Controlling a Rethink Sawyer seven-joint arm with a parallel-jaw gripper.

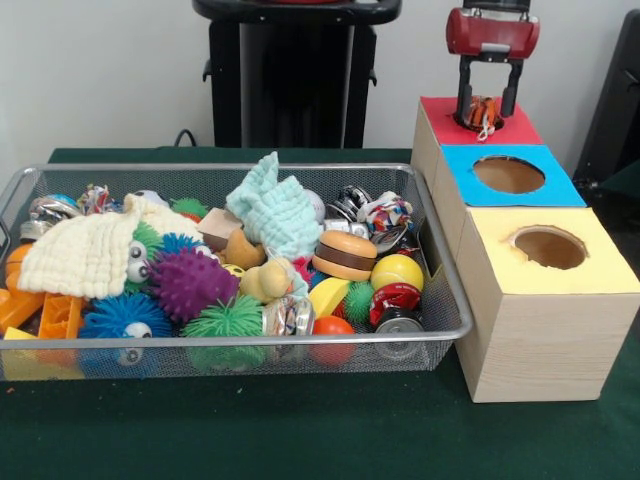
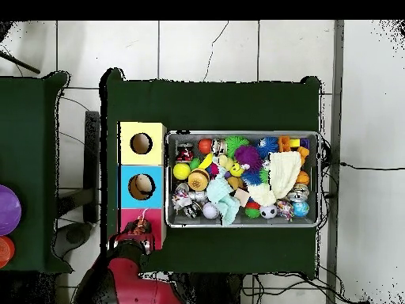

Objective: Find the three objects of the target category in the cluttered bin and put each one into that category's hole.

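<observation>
Now, front view first. We note the hand (image 1: 489, 103) poised directly over the red-topped box (image 1: 445, 111), the farthest of three boxes standing in a row against the bin's right side. Its two dark fingers (image 1: 465, 92) point straight down, opened wide around a small orange and white object with loose strings (image 1: 482, 112), which sits right at the mouth of the red hole. We judge this to be one of the target items, now released and resting in the opening. The blue-topped box (image 1: 515, 180) and the yellow-topped box (image 1: 545, 300) show open round holes with nothing at their rims. The wire mesh bin (image 1: 445, 300) sits on the green table (image 1: 300, 440), packed with spiky rubber balls, a cream cloth (image 1: 85, 255), a pale green cloth (image 1: 275, 212), a toy burger (image 1: 343, 254), cans and small balls. Any remaining targets could lie under the cloths; we cannot tell.

Overhead view next. The hand (image 2: 140, 228) sits over the red-topped box (image 2: 155, 226) at the row's end, with the stringy object (image 2: 141, 226) at its tip. The blue-topped box (image 2: 124, 188) seems to hold something pale inside its hole. The bin (image 2: 169, 180) lies alongside all three boxes, a short carry to each hole.
</observation>
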